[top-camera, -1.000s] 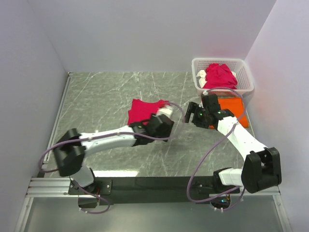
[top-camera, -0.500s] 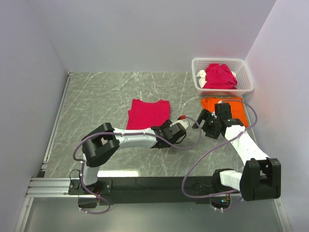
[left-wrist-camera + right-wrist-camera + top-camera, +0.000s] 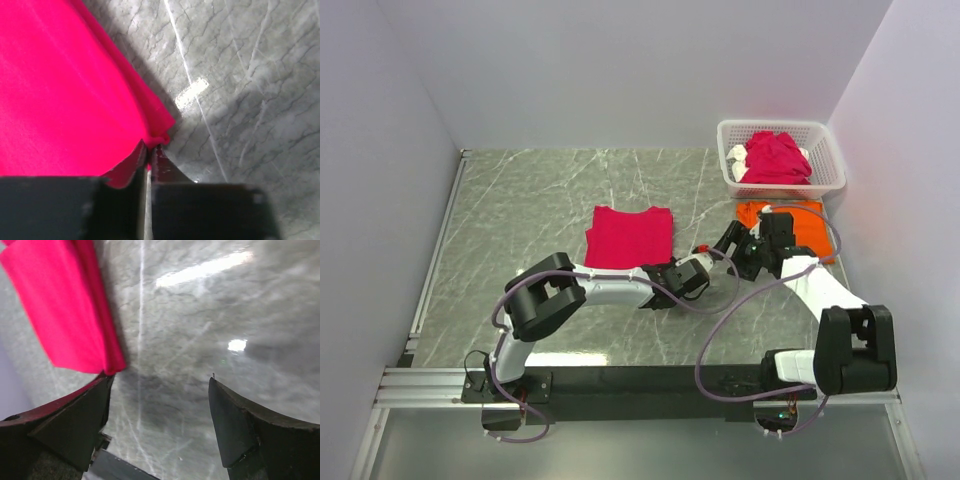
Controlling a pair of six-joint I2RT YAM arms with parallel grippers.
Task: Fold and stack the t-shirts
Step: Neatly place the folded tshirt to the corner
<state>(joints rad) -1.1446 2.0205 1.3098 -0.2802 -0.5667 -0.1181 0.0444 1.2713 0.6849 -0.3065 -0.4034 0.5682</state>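
Observation:
A folded crimson-pink t-shirt (image 3: 630, 236) lies flat in the middle of the table. My left gripper (image 3: 664, 270) sits at its near right corner. In the left wrist view the jaws (image 3: 150, 146) are shut, with a small fold of the t-shirt (image 3: 60, 90) pinched at their tips. My right gripper (image 3: 728, 240) hovers low over bare table, right of that shirt. Its fingers stand wide open (image 3: 160, 379) with nothing between them, and the shirt's edge (image 3: 65, 305) shows beside the left finger. An orange t-shirt (image 3: 802, 218) lies flat behind the right arm.
A white lattice basket (image 3: 820, 135) at the back right holds bunched crimson t-shirts (image 3: 775, 158). Walls close in the table at the back and on both sides. Grey marbled tabletop (image 3: 520, 210) stretches left of the folded shirt.
My left gripper has come down at the shirt's near right corner and shut on the cloth. My right gripper has drifted slightly left, staying open.

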